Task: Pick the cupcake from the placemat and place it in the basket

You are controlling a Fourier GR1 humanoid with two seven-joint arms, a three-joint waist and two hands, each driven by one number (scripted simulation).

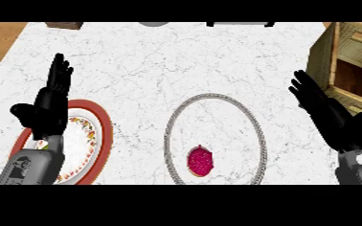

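One round cupcake (201,161) (pink, speckled) on ringed placemat (171,124)

Red-rimmed floral plate (97,139) at left on white marble tabletop (176,62); wooden block (63,25) and grey round object (153,23) at far edge.

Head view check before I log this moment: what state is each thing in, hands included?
Cupcake: upright on the placemat, near its lower edge, untouched.
Placemat: flat on the counter, holding only the cupcake.
Basket: at the right edge, partly out of view; nothing visible inside.
Plate: flat at the left, partly hidden by the left forearm.
Left hand: open, fingers straight, holding nothing.
Right hand: open, fingers straight, holding nothing.
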